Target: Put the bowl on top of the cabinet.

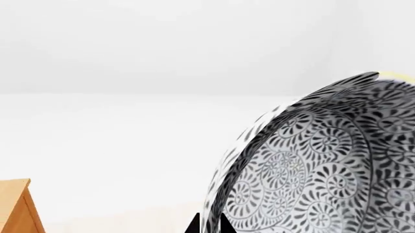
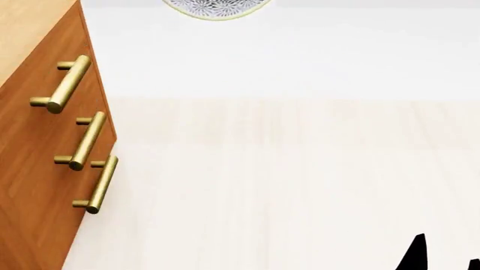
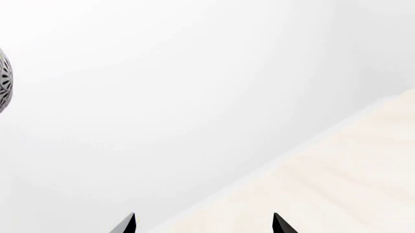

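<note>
The bowl point(image 1: 324, 165), white with a dense grey-black leaf pattern and a pale rim, fills much of the left wrist view. My left gripper point(image 1: 209, 225) is shut on its rim, one black fingertip on each side of the wall. In the head view only the bowl's lower edge point(image 2: 217, 8) shows at the top, held in the air. A sliver of the bowl point(image 3: 4, 80) appears in the right wrist view. The cabinet point(image 2: 37, 169), orange-brown with a lighter top, stands at the left; a corner of the cabinet point(image 1: 16, 206) shows in the left wrist view. My right gripper point(image 3: 204, 223) is open and holds nothing.
Three brass bar handles point(image 2: 66, 84) stick out from the cabinet front. Pale wood floor point(image 2: 285, 185) stretches to the right of the cabinet, with a white wall behind. The right gripper's black fingertips point(image 2: 414, 256) show at the head view's lower right.
</note>
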Controlling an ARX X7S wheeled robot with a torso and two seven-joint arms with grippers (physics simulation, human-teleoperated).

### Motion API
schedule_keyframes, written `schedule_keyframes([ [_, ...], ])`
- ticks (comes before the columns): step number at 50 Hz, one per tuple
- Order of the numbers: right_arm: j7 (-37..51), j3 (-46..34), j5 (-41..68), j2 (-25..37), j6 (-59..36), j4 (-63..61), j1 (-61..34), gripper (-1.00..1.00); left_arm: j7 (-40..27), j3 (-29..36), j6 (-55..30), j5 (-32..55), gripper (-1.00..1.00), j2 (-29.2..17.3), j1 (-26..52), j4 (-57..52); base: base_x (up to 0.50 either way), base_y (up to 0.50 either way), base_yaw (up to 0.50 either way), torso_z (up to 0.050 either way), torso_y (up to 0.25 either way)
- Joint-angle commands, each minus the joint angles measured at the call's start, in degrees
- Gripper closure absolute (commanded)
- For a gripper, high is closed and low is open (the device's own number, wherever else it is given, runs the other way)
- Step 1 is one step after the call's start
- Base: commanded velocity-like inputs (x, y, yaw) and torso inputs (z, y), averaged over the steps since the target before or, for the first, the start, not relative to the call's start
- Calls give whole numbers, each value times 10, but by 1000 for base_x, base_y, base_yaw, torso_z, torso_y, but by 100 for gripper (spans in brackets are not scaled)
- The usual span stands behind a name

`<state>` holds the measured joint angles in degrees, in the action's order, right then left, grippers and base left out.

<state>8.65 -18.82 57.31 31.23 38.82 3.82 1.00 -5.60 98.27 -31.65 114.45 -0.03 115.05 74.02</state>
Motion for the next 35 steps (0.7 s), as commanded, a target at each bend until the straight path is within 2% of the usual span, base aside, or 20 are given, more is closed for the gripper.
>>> schedule_keyframes([
  [1, 1, 3, -1, -1, 0, -1, 2, -100, -6, 89, 2, 125, 100, 0, 44, 10, 0, 0, 0, 0, 0],
  [10, -3, -6, -3, -3, -14, 4, -9, -100, -2, 324, 31, 377, 100, -2, 69, 10, 0, 0, 0, 0, 0],
  [17, -3, -8, -6, -3, -19, 3, -11, -100, -14, 444, 49, 524, 100, -7, 79, 10, 0, 0, 0, 0, 1],
  [23, -2, -5, -5, -4, -18, 4, -11, -100, -54, 487, 68, 595, 100, -16, 86, 10, 0, 0, 0, 0, 0],
  [35, -4, -4, -3, -3, -20, 0, -9, -100, -177, 452, 139, 639, 100, -39, 89, 10, 0, 0, 0, 1, 0],
])
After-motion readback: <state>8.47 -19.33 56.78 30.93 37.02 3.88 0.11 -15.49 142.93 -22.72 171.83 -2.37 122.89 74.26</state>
